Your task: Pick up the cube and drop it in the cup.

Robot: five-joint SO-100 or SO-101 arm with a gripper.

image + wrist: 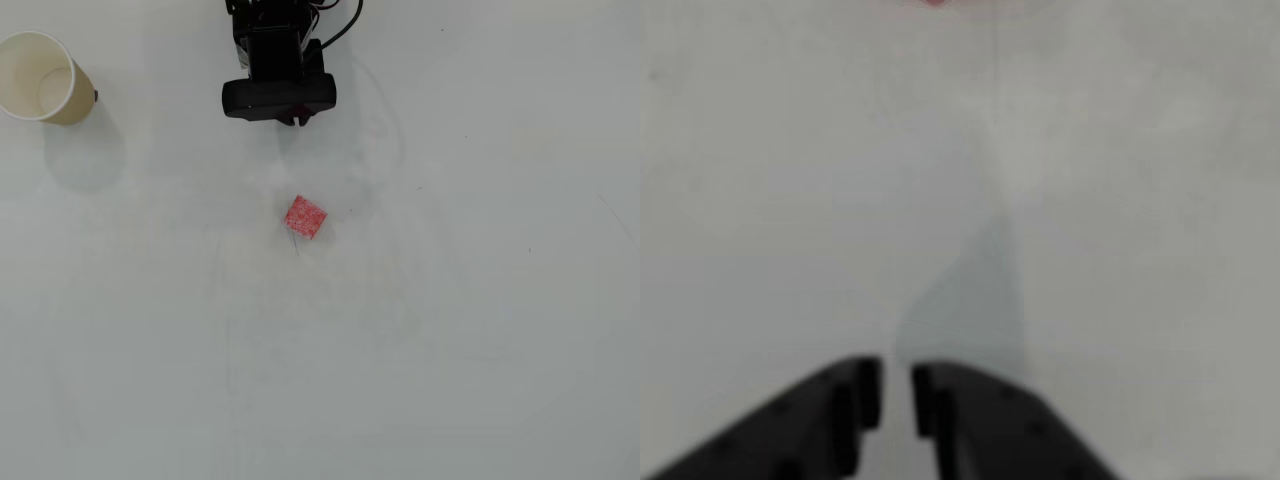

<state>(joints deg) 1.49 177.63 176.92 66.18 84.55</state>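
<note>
The small red-pink speckled cube lies on the white table near the middle of the overhead view. Only a blurred pink sliver of it shows at the top edge of the wrist view. The cream-white paper cup stands upright at the far top left, with nothing in it that I can see. My gripper sits at the top centre under the black arm, well above the cube in that view and apart from it. In the wrist view the gripper has its two dark fingers nearly together, holding nothing.
The black arm and its cables fill the top centre of the overhead view. The white table stretches out in every direction around the cube.
</note>
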